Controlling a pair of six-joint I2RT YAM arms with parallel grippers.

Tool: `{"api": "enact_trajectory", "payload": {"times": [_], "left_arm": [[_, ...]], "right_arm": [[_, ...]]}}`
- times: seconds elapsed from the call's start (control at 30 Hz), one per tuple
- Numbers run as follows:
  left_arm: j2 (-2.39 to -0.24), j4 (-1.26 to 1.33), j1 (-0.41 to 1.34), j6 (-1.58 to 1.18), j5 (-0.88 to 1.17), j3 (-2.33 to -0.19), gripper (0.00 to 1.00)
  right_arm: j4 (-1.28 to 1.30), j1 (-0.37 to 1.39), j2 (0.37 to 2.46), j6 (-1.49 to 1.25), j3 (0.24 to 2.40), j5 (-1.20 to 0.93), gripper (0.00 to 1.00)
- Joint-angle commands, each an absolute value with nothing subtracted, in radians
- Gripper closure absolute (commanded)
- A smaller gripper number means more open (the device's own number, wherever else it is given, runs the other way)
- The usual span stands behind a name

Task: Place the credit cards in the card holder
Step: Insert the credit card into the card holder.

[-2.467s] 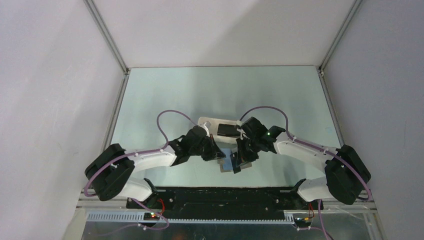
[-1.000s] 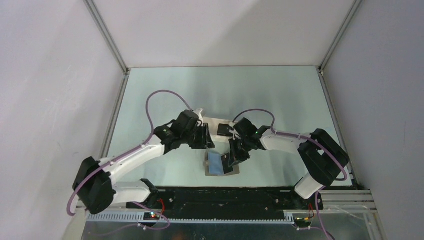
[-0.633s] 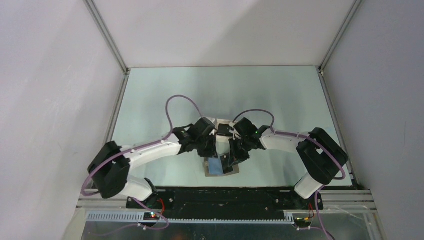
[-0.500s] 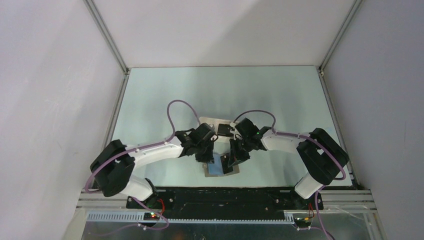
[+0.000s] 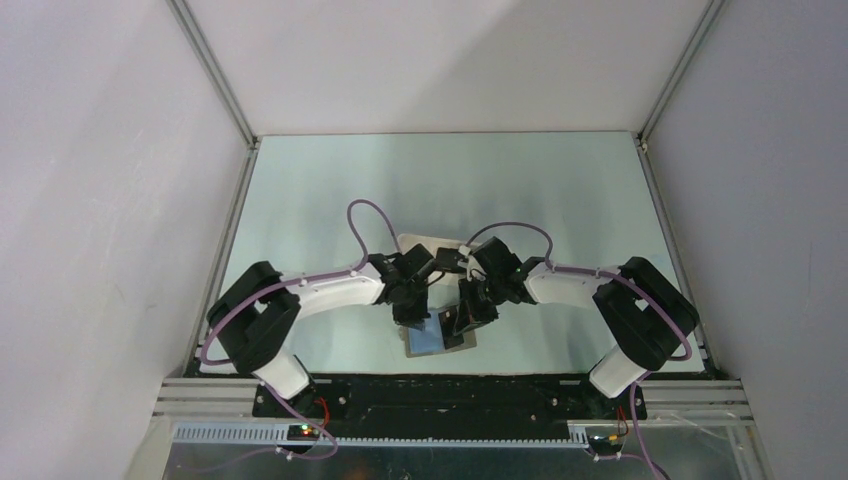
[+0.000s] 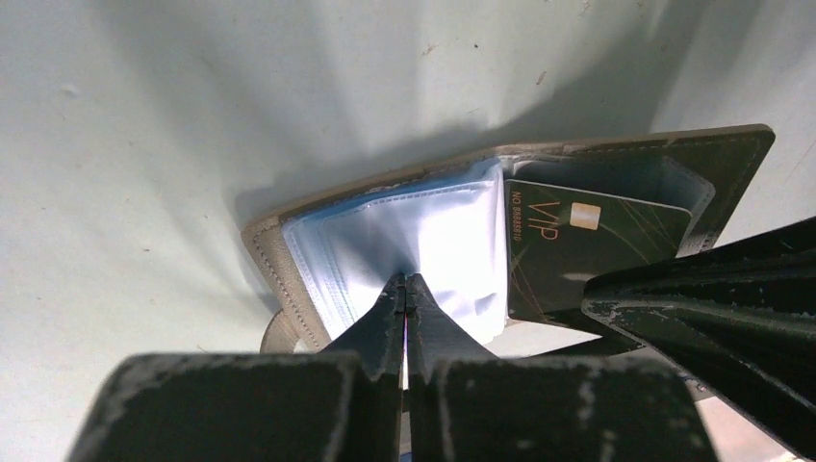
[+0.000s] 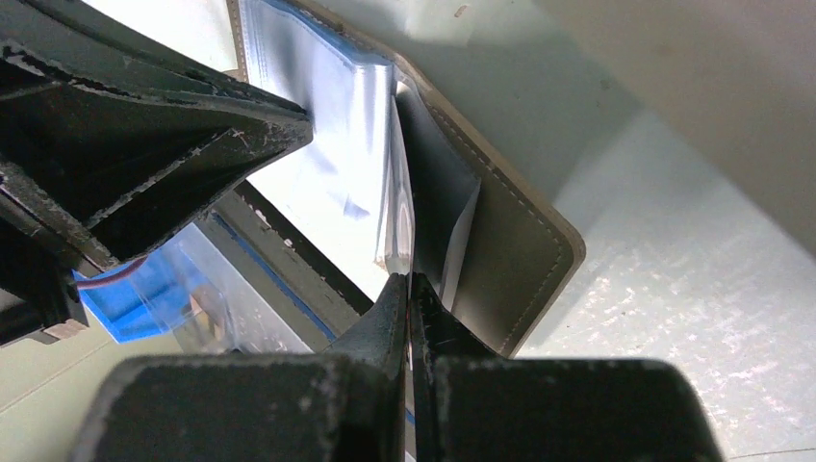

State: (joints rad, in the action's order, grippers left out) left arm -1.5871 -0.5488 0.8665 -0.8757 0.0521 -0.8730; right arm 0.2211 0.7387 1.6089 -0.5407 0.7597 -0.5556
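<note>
**Open card holder, worked by two closed tools**

Nearest the arm bases: card holder (image 5: pixel 428 340), lying open on the pale green surface (image 5: pixel 330 200). Grey-brown cover downward, silvery-blue inside upward. Short strap tab peeking out from under one corner.

Inside the card holder: clear sleeves (image 6: pixel 423 241), stacked over the left half, bluish white and creased. One credit card (image 6: pixel 597 241), dark, marked "VIP", with a gold chip. Seated in the pocket of the other half, on the right arm's side.

Left tool (image 6: pixel 406 287): jaws fully together, tips on the middle of the sleeve stack, a little way from the fold and the card. Plastic puckered toward the tips. Leaf nipped or merely pressed: cannot tell.

Right tool (image 7: pixel 408 281): jaws fully together, pinched on the edge of a single clear leaf standing upright at the fold. Grey-brown cover curving away just beside the tips. Left tool's tip resting on the sleeves close by, the two tools not touching.

Just beyond both wrists: white tray (image 5: pixel 412 243), largely hidden behind them.
</note>
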Motion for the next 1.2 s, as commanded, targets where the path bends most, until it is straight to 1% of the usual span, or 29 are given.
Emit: {"api": "enact_trajectory", "payload": {"times": [0.0,0.33,0.4,0.57,0.77,1.17], "left_arm": [[-1.637,-0.596,0.867,-0.895,0.003,-0.900,1.00],[-1.608,-0.627,0.867,-0.890,0.003,-0.900,1.00],[-1.594,-0.644,0.867,-0.889,-0.026,-0.893,1.00],[-1.565,-0.685,0.867,-0.870,-0.028,-0.869,1.00],[-1.566,-0.697,0.867,-0.855,-0.019,-0.862,1.00],[-1.609,-0.704,0.867,-0.844,-0.018,-0.879,1.00]], "right_arm": [[0.213,0.750,1.627,-0.497,0.736,-0.564,1.00],[0.238,0.750,1.587,-0.488,0.710,-0.564,1.00],[0.247,0.750,1.581,-0.481,0.707,-0.563,1.00],[0.230,0.750,1.532,-0.474,0.690,-0.569,1.00],[0.195,0.745,1.583,-0.480,0.689,-0.609,1.00],[0.135,0.712,1.588,-0.472,0.691,-0.651,1.00]]}}
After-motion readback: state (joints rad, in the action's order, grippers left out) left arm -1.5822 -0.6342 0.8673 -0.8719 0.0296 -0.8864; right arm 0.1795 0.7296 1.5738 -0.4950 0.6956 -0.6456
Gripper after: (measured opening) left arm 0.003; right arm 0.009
